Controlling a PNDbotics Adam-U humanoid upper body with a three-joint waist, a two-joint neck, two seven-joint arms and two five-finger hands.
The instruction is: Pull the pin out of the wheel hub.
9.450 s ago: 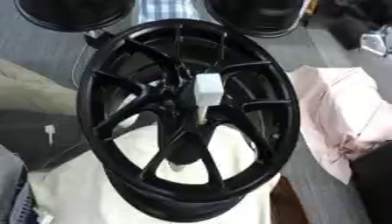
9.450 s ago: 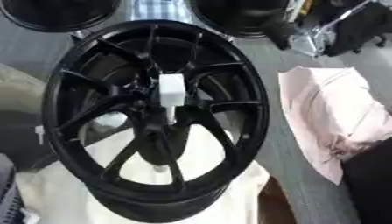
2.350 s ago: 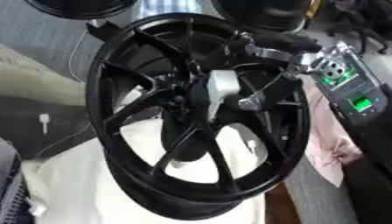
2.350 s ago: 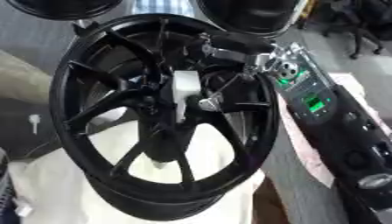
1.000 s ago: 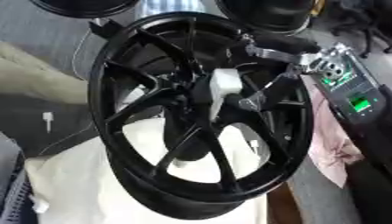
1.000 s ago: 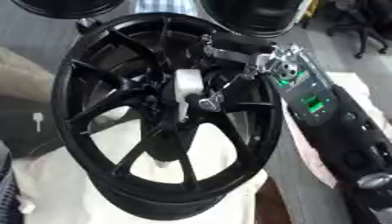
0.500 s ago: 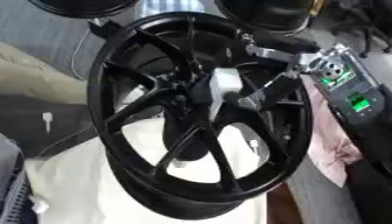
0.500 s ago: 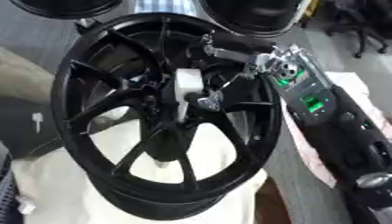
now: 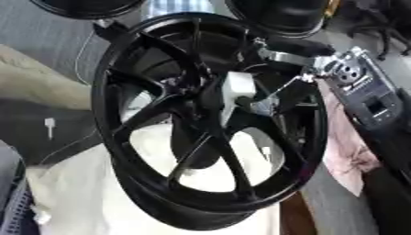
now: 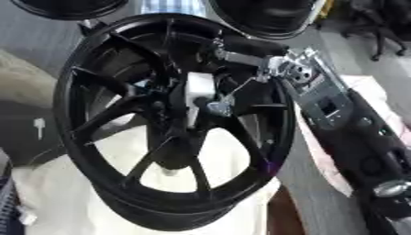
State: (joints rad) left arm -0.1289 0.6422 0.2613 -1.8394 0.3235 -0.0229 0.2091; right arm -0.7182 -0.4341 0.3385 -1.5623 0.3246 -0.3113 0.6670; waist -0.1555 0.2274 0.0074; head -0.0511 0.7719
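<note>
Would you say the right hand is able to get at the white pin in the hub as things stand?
Probably yes: the right hand already reaches in over the wheel's rim beside the white pin, with no spoke visibly between them.

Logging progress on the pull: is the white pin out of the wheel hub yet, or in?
In. The white pin stands at the centre of the wheel hub, with the right hand reaching to it.

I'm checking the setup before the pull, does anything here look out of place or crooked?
Nothing looks damaged or spilled. The black wheel hub lies on a pale cloth and looks tilted in view. The white pin stands in its centre, with the right hand reaching in beside it. A pink cloth lies crumpled on the right.
</note>
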